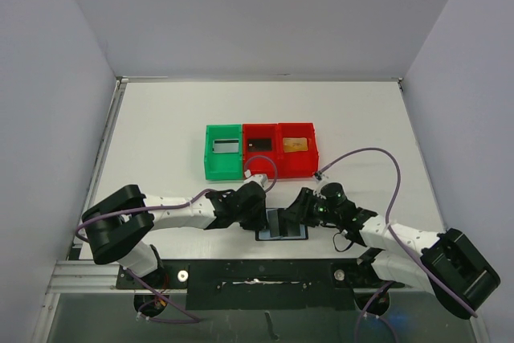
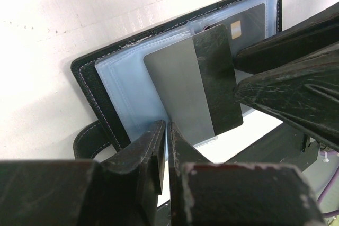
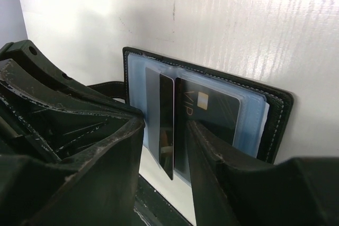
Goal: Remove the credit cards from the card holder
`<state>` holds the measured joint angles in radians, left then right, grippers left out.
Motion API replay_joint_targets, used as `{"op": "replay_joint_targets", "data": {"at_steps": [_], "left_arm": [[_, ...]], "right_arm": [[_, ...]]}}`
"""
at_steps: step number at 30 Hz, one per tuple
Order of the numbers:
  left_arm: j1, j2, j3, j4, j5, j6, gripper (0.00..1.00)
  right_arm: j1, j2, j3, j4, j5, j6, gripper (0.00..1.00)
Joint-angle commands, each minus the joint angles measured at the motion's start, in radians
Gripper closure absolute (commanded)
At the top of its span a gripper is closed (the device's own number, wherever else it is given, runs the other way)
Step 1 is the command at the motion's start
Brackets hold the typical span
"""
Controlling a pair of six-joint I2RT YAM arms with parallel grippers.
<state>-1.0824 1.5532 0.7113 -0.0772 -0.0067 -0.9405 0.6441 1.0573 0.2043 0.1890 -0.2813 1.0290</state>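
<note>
The wallet (image 1: 283,224) lies open on the table (image 1: 161,110), near its front edge, between my arms. My left jaws are squeezed narrow at the wallet's plastic sleeves, I judge to pin it down. My right jaws stand apart astride a grey-and-black card (image 2: 193,86) sticking partway out of its pocket. A dark card (image 3: 212,110) with a gold chip is sleeved beside it.

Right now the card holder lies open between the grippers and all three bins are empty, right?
Not empty. Top view: greyish card in the green bin, black card in the middle red bin, tan-gold card in the right red bin. The rest is right: the card holder lies open.
</note>
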Motion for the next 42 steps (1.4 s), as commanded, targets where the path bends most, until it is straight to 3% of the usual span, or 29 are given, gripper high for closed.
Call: {"op": "replay_joint_targets", "data": {"at_steps": [1,6,10,11,14,21,26,29,35,42], "left_arm": [[0.001,-0.007,-0.011,-0.024,-0.024,0.014,0.94],[0.001,-0.014,-0.014,-0.031,-0.028,0.012,0.94],[0.0,-0.028,-0.018,-0.041,-0.054,-0.003,0.96],[-0.001,-0.038,-0.023,-0.04,-0.065,-0.013,0.96],[-0.001,-0.071,-0.039,-0.026,-0.09,-0.028,0.95],[-0.001,-0.124,-0.003,0.043,-0.084,-0.012,0.73],[0.002,-0.096,0.049,0.096,-0.016,0.025,0.71],[0.003,-0.045,0.048,0.127,0.011,0.019,0.75],[-0.003,0.023,0.016,0.08,0.017,-0.028,0.94],[-0.001,-0.028,-0.05,0.05,-0.015,-0.041,0.95]], "right_arm": [[0.011,0.056,-0.002,0.088,-0.046,-0.011,0.64],[0.01,0.091,-0.016,0.178,-0.058,0.027,0.73],[0.009,0.091,-0.01,0.18,-0.061,0.027,0.95],[0.009,0.087,-0.009,0.173,-0.063,0.025,0.96],[0.009,0.062,-0.013,0.156,-0.072,0.018,0.97],[0.008,0.037,-0.038,0.135,-0.064,0.035,0.98],[0.007,0.044,-0.046,0.156,-0.055,0.053,0.97],[0.006,0.047,-0.048,0.159,-0.056,0.057,0.95],[0.001,0.045,-0.058,0.176,-0.061,0.069,0.91],[-0.004,0.065,-0.06,0.193,-0.091,0.066,0.84]]}}
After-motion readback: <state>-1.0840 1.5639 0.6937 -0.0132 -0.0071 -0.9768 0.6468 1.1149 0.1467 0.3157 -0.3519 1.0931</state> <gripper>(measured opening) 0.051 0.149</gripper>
